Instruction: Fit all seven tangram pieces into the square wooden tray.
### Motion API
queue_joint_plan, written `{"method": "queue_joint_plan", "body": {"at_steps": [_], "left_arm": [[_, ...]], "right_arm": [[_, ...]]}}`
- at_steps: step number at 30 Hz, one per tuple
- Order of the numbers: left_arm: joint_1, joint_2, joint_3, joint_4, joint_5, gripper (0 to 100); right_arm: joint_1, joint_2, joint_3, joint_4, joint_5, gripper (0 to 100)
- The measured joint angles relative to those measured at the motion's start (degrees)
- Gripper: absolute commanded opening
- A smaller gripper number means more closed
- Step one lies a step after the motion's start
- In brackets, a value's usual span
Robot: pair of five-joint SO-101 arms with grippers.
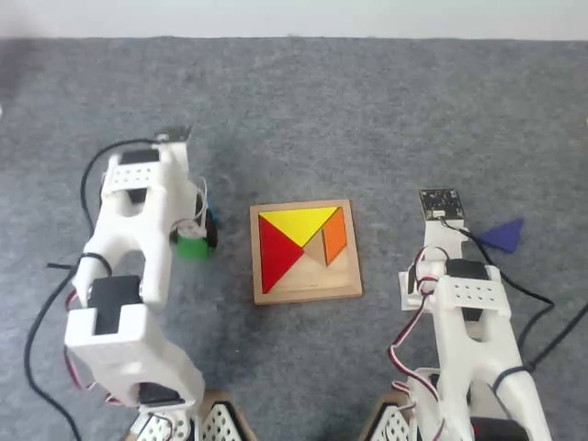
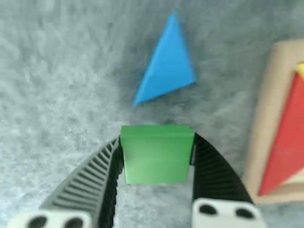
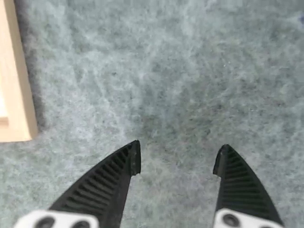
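The square wooden tray (image 1: 308,288) lies mid-table and holds a yellow triangle (image 1: 299,223), a red triangle (image 1: 277,254), an orange piece (image 1: 335,235) and a small tan triangle (image 1: 315,248). My left gripper (image 2: 156,142) is shut on a green square piece (image 2: 156,153), just left of the tray (image 2: 266,114); the same green piece (image 1: 192,244) shows from above. A blue triangle (image 2: 166,64) lies on the carpet just beyond it. My right gripper (image 3: 178,159) hangs open over bare carpet, right of the tray's edge (image 3: 16,85). A dark purple triangle (image 1: 501,236) lies to the right of that arm.
Grey carpet covers the whole table. Black cables trail beside both arm bases (image 1: 37,322). A small circuit board (image 1: 441,204) sits on the right arm near the purple triangle.
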Motion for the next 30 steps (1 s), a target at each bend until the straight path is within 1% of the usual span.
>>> {"method": "queue_joint_plan", "body": {"at_steps": [3,5,7,11,14,18,21,24,28,30], "left_arm": [[2.2,0.0,-5.54,4.66,0.26,12],[5.1,-0.44,-7.3,6.95,0.26,12],[8.79,-2.02,-7.65,8.97,0.35,12],[17.93,-5.89,-5.89,9.58,1.41,12],[24.79,-6.59,-1.41,6.24,1.58,12],[32.53,-6.59,5.45,-0.26,-1.23,12],[38.24,-6.59,8.97,-2.9,-1.85,12],[40.97,-6.59,9.49,-4.48,-2.02,12],[41.67,-6.59,9.58,-6.68,-2.81,12],[41.67,-6.59,9.58,-7.03,-3.43,15]], "right_arm": [[0.0,0.0,0.18,-0.53,0.0,25.3],[-0.09,0.0,0.18,-0.88,0.0,25.3],[-0.09,0.0,0.18,-0.88,0.0,25.3],[0.0,0.0,0.18,-0.88,0.0,25.3],[-0.09,0.0,0.18,-0.97,0.0,25.3],[-0.09,0.0,0.18,-0.97,0.0,25.3],[-0.09,0.0,0.18,-0.97,0.0,25.3],[-0.09,0.0,0.18,-0.97,0.0,25.3],[-0.09,0.0,0.18,-0.97,0.0,25.3],[-0.09,0.0,0.18,-0.97,0.0,25.3]]}}
